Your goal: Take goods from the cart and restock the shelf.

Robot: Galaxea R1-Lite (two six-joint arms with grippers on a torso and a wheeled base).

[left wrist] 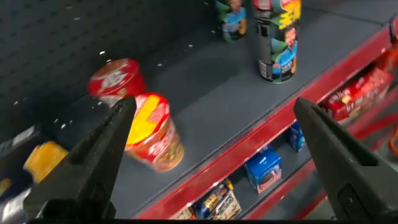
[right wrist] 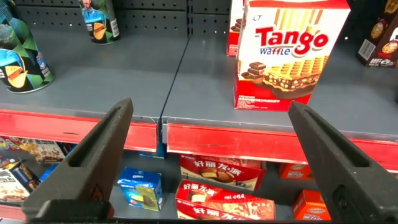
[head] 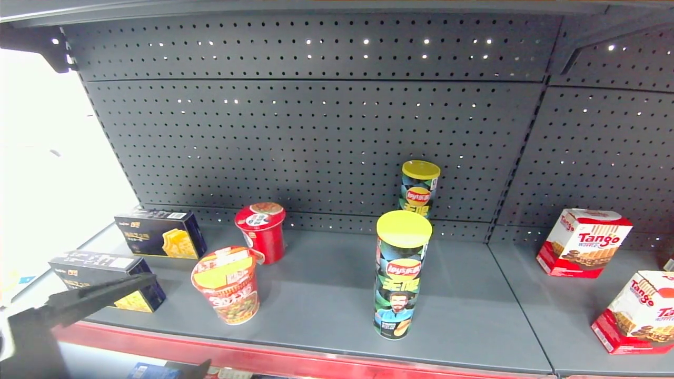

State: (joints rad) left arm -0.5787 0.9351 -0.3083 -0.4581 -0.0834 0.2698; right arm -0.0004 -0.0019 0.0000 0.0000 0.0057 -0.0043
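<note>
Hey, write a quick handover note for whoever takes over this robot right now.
Left gripper: fingers open, empty, in front of the noodle cups.
Right gripper: fingers open, empty, in front of the wafer boxes.
Shelf: two dark boxes, two noodle cups, two chip cans, two wafer boxes.
Done: those are placed.
Left: bring more stock, likely for the bare middle.

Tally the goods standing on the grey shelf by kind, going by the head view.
Dark snack boxes: 2
Cup noodles: 2
Chip cans: 2
Wafer boxes: 2
Total: 8, leaving out the cut-off dark item at the right edge.
</note>
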